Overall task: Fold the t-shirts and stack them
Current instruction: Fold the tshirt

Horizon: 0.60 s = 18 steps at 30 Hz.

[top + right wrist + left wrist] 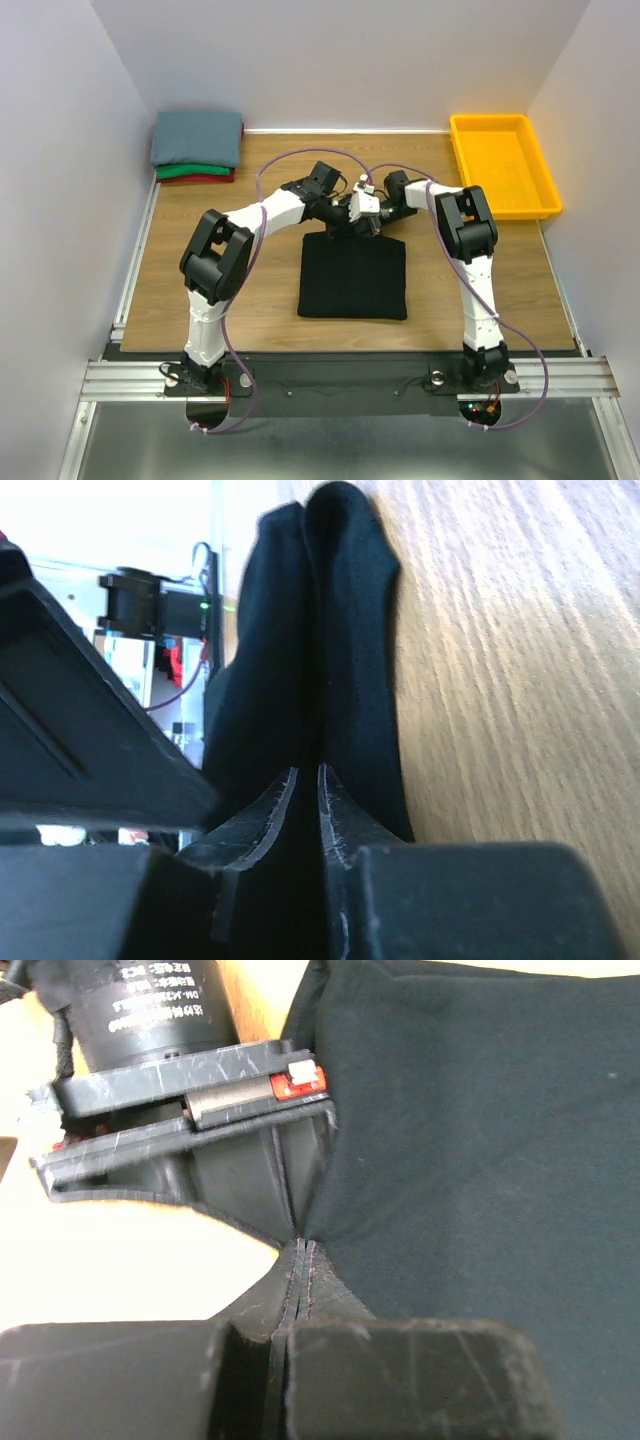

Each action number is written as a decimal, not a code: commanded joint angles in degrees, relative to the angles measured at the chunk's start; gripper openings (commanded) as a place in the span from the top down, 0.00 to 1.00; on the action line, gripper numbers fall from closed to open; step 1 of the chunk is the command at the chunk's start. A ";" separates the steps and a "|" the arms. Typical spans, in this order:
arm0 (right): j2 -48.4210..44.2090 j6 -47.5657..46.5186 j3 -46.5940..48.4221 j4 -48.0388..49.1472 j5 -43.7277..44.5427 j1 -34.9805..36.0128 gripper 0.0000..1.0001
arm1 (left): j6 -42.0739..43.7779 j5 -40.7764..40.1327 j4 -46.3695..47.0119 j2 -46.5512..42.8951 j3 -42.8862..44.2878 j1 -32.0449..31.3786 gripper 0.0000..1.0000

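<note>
Black t-shirt [353,278] lies as a flat folded rectangle in the middle of the worktop [160,270], its long sides running left to right.

Both arms reach inward and meet at the shirt's far edge, the two hands just beside each other there.

Left hand [300,1252]: fingers fully closed, pinching a raised ridge of black cloth. The fabric is drawn up into a small peak at the fingertips. The body of the other hand sits close to the far side of that pinch.

Right hand [308,780]: fingers nearly together, with a doubled fold of the same black cloth clamped between them. The fold stands up on edge from the wood, with bare worktop to its right.

Far left corner: a stack of three folded shirts. Grey-blue t-shirt [197,138] is on top, green t-shirt [188,171] under it, and red t-shirt [205,180] at the bottom. The stack is well apart from the black one.

Far right corner: yellow bin [470,160].
</note>
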 commanded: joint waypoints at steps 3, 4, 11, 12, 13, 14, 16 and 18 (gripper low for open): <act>2.12 1.84 2.62 -2.12 18.63 -0.93 0.75 | 3.00 1.69 -1.43 4.17 4.48 0.33 1.00; 0.98 2.37 3.76 -2.12 22.38 -1.63 0.73 | 3.26 1.51 -1.78 5.04 4.57 0.24 1.00; -4.38 4.03 11.85 -2.38 32.34 -6.20 0.63 | 5.28 0.02 -4.06 8.21 8.86 1.20 0.94; -5.18 4.48 12.12 -2.38 32.79 -6.21 0.62 | 5.29 0.19 -4.59 8.39 9.66 1.64 0.92; -5.97 4.92 12.73 -2.38 33.31 -7.08 0.59 | 5.81 0.37 -5.12 8.48 10.27 1.91 0.89; -6.67 5.53 12.82 -2.38 34.02 -7.70 0.57 | 5.82 0.37 -5.82 8.22 11.32 2.26 0.84; -9.56 5.97 12.56 -2.38 34.90 -9.36 0.55 | 4.16 1.42 -5.83 6.03 11.16 3.57 0.70; -13.16 6.76 11.77 -2.56 34.81 -10.95 0.51 | 2.57 2.56 -5.04 3.74 9.85 4.63 0.61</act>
